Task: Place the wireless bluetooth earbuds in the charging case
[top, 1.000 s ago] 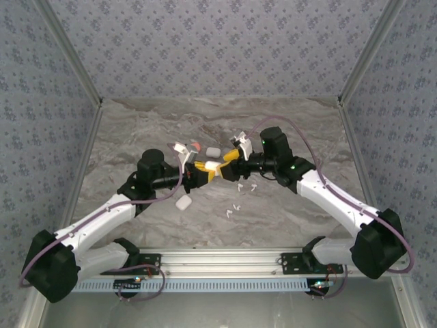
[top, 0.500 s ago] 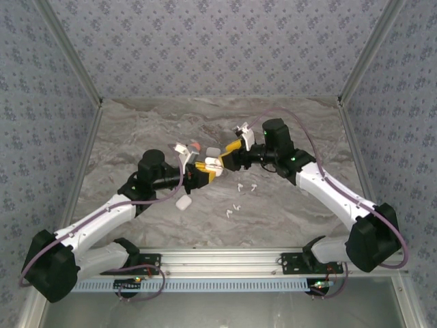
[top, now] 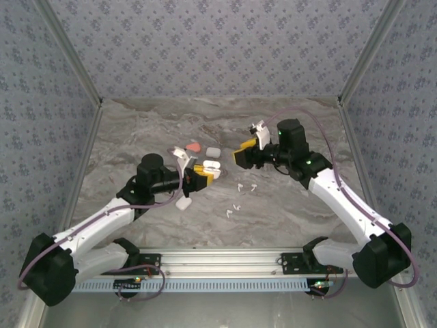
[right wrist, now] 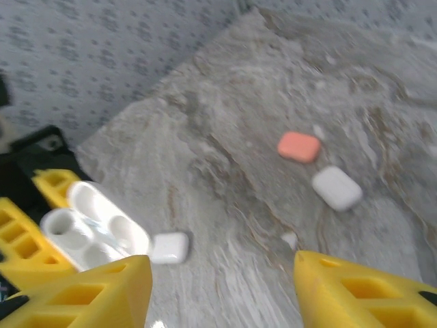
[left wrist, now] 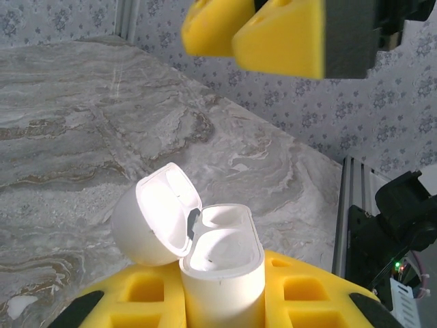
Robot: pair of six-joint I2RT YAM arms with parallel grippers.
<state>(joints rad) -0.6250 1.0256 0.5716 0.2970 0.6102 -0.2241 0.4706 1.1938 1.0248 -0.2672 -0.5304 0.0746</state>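
Left gripper (top: 200, 175) is clamping the case (left wrist: 222, 273), right gripper (top: 243, 156) is hanging open and empty; earbuds (top: 240, 186), likely light and slick, need stem-pinching.

Overhead, wrist close-ups; shared charging case (left wrist: 222, 273)

A grey marbled worktop (top: 136, 130) lies between walls (top: 218, 48) papered in a small floral print, with an aluminium rail (top: 225, 258) along its near edge. On it a coral case (top: 194, 146) lies just beside a closed white case (top: 213, 152). Another white case (top: 183, 202) sits nearer the rail, apart from them.
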